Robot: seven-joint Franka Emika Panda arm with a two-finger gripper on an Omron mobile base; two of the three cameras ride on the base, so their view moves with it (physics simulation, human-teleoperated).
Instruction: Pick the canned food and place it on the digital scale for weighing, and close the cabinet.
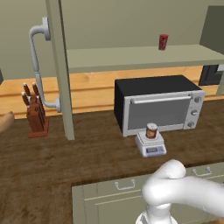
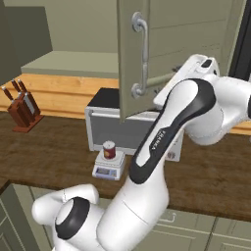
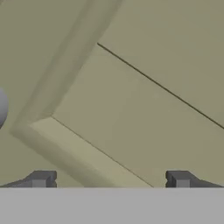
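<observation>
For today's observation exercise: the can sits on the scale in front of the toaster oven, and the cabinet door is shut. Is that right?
Not quite. The can does sit on the scale before the toaster oven, but the cabinet door is open, not shut: the right base view shows it swung out over the counter.

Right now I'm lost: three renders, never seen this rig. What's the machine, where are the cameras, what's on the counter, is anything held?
It is a white robot arm on a drivable base in a simulated kitchen. Two cameras sit on the base, behind the arm to its left and right; the third rides on the hand. On the wooden counter, the canned food stands on the digital scale, in front of a toaster oven, with a knife block further left. A slim red can stands on the shelf of the cabinet, whose doors are open. The gripper is open, holds nothing and faces a door panel close up.
</observation>
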